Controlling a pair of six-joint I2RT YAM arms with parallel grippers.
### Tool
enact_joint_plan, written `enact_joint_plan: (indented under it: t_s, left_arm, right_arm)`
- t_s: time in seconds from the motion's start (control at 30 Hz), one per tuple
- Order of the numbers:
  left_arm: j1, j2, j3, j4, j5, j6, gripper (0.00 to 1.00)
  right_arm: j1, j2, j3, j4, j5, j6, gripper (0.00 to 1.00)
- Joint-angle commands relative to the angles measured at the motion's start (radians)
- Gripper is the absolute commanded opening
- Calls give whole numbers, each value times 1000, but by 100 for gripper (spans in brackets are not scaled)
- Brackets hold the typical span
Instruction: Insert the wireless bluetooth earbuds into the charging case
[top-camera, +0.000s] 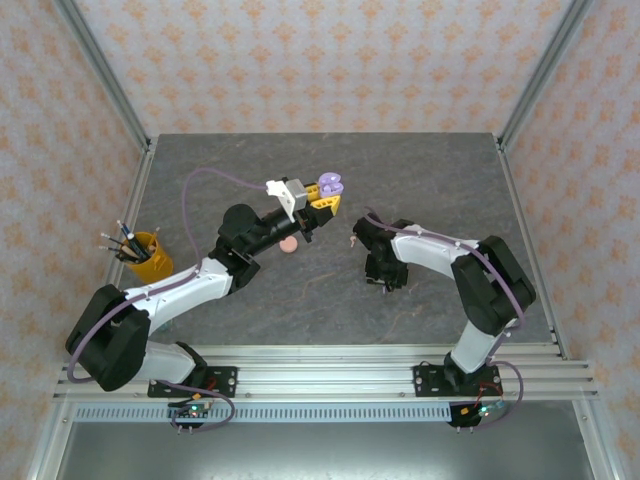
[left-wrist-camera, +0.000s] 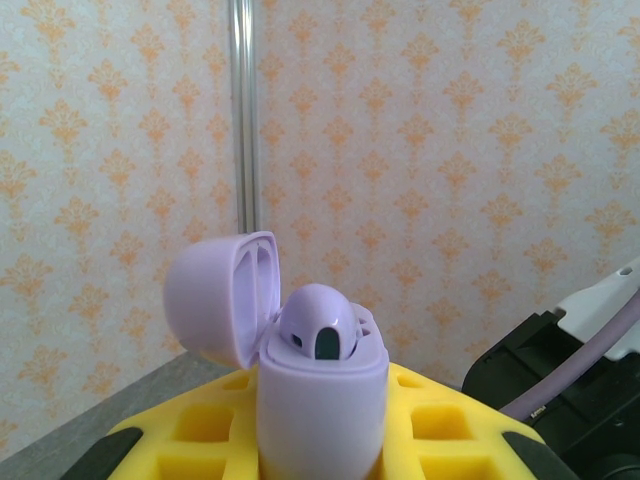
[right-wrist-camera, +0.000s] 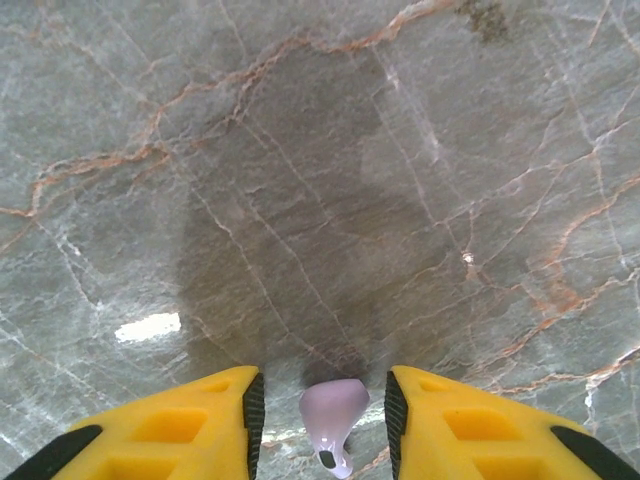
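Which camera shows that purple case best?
The left wrist view: the lilac case sits close up, lid open, one earbud seated inside. In the top view it is a small lilac shape at the left claw's tip.

The desk (right-wrist-camera: 300, 150) looked like polished grey veined stone with a faint sheen, the lilac case (left-wrist-camera: 320, 410) and lilac earbud (right-wrist-camera: 333, 405) were smooth satiny plastic, and the right tool's (right-wrist-camera: 322, 390) yellow fingers (right-wrist-camera: 180, 425) were matt plastic.
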Motion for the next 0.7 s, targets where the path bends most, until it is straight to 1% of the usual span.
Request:
enact_joint_plan:
  t_s: [0.0,0.1,0.47,0.67]
  left_arm:
    - [9,-18,-10,4,-7,22,0]
    - [9,-16,-7,3,-7,22,0]
    - [8,-12,-3,4,-5,19,0]
    - [8,-9,1,4,-4,15,0]
  right_arm:
    - [2,10,-10,7,33,-10,37]
    - [-1,12,-16,9,30,-12,35]
    - [-4,-40,-55,9,16,-10,35]
    - [-12,-29,-63,20,15,-13,34]
